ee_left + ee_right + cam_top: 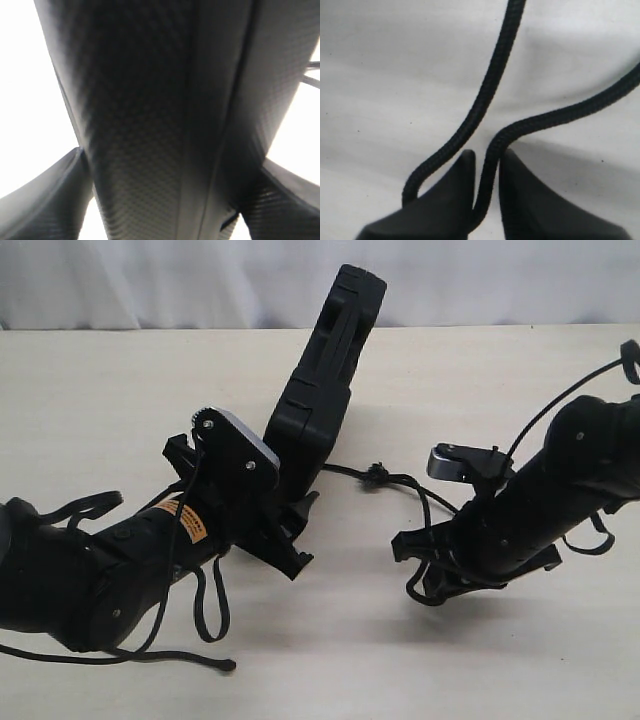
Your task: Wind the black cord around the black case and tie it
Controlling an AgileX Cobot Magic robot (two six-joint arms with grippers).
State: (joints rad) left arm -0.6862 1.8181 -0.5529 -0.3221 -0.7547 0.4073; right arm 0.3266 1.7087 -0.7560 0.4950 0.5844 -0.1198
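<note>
Clearly clamped between left fingers [40, 205] in left wrist view: black case [165, 125], sticking out well past fingertips in exterior view. Visible from right wrist: black cord [485, 100] threaded through slit of nearly-together right fingers [445, 200]; pinched or loose, can't tell. Bare worktop [100, 390] beyond both. Cord's knot [378, 475] lying between the two finger pairs.

Bright even light, soft shadows; left wrist view blown-out, blurred

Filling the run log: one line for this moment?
left tool: grips black case | right tool: pinches black cord | case tilted
</note>
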